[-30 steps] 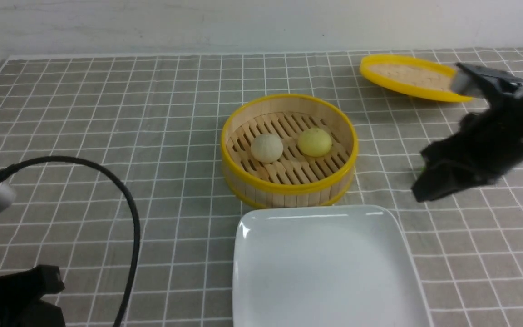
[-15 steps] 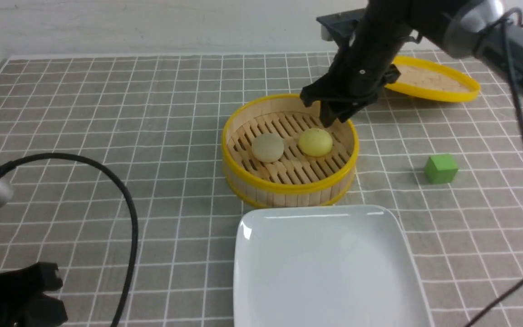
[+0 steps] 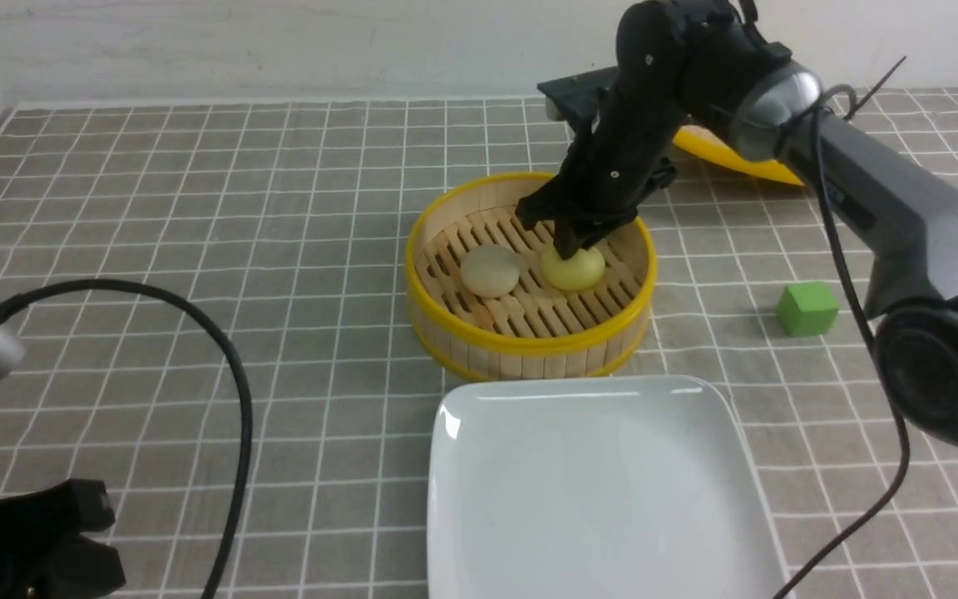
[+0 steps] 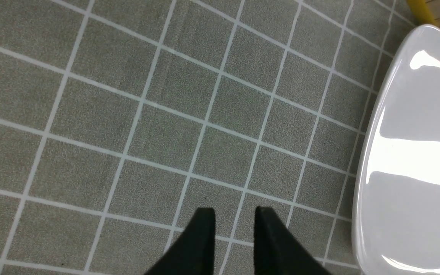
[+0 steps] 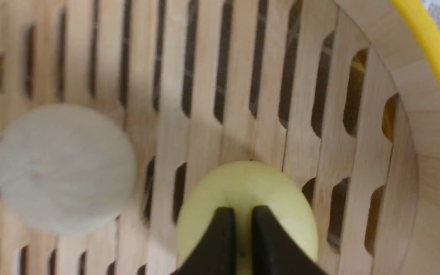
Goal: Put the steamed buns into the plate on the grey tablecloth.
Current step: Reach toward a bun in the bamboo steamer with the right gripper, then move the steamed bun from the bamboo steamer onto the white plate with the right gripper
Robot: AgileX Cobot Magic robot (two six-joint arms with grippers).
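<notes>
One domed yellow bun [image 5: 293, 198] is clamped in the right gripper [image 5: 243, 211], left gripper's [image 4: 235, 211] apart, so lift next, toward the glossy white square plate [image 3: 604, 499].

Front camera looks forward, sharing the plate [image 3: 604, 491] with left wrist's.

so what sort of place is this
Probably a robot test bench staged like a kitchen: a black robot arm, a bamboo steamer and a white plate on a gridded grey cloth.
</notes>
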